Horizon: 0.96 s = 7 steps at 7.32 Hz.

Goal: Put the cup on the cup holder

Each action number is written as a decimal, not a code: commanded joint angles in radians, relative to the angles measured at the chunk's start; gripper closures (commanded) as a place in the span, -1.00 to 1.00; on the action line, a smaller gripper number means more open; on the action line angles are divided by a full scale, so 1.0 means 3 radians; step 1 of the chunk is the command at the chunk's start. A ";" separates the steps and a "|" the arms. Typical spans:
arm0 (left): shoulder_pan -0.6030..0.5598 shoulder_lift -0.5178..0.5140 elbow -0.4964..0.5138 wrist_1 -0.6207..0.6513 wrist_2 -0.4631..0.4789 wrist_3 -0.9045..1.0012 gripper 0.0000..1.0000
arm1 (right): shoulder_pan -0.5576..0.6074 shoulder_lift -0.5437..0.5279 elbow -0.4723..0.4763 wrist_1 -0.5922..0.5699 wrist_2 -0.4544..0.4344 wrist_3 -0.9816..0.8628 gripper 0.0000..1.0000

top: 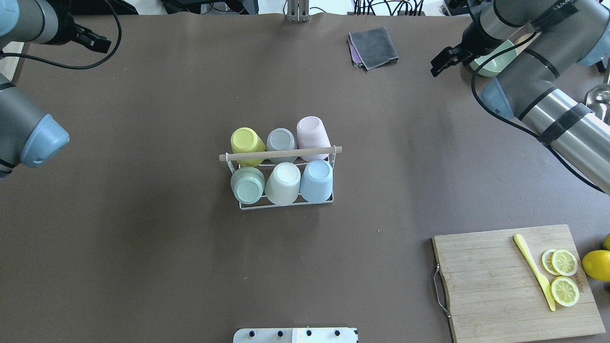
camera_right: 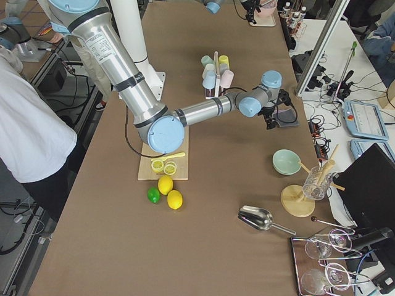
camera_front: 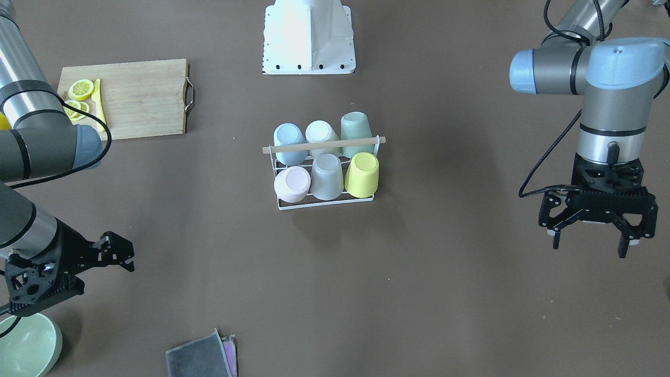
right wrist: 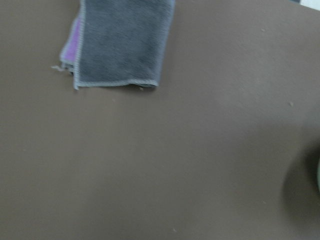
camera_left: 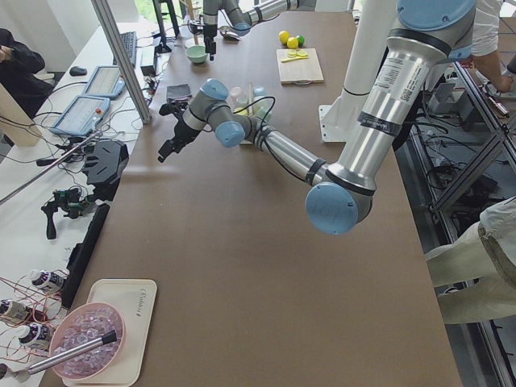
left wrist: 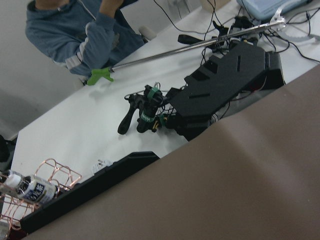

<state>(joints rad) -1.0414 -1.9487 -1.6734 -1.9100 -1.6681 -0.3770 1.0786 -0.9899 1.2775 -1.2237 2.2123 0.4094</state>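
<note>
Standing at mid-table, the cup holder point(camera_front: 325, 205) has all six places filled with upturned cups: pink cup point(camera_front: 291, 183), grey cup point(camera_front: 327, 177) and yellow cup point(camera_front: 362, 175) in the row away from the robot, and blue cup point(camera_front: 289, 139), white cup point(camera_front: 320, 132) and green cup point(camera_front: 356, 128) in the row toward it. The wooden rod point(camera_front: 323, 145) crosses above them. Brown table point(camera_front: 335, 272) shows on every side of the holder.

The left gripper point(camera_front: 590, 242) hangs well off to the holder's left, jaws apart and holding nothing. The right gripper point(camera_front: 124, 256) sits well off to its right, jaws seemingly apart and holding nothing. The cutting board point(camera_front: 137, 99), folded cloth point(camera_front: 199, 358) and green bowl point(camera_front: 29, 348) all lie well apart from the holder.
</note>
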 commanded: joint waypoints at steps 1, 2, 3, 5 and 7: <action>-0.0326 0.0140 -0.0005 0.0422 -0.0725 0.0004 -0.96 | 0.0091 -0.0272 0.0387 -0.0689 0.0125 0.0005 -1.00; -0.0606 0.0145 -0.0026 0.0774 -0.1175 0.0080 -0.96 | 0.0187 -0.0411 0.0638 -0.1021 0.0329 0.0011 -1.00; -0.0852 0.0317 -0.0097 0.1092 -0.1442 0.0445 -0.96 | 0.0310 -0.0554 0.0883 -0.1272 0.0473 0.0011 -1.00; -0.1333 0.0949 -0.0204 0.1198 -0.1979 0.0688 -0.96 | 0.0458 -0.1003 0.1567 -0.1814 0.0469 0.0016 -1.00; -0.1661 0.1421 -0.0220 0.1223 -0.2079 0.1148 -0.96 | 0.0698 -0.1362 0.1857 -0.2102 0.0434 -0.0004 -1.00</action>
<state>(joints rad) -1.4778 -1.6154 -1.7355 -1.5486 -2.2660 -0.0996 1.2392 -1.3314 1.7837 -1.8051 2.3459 0.4120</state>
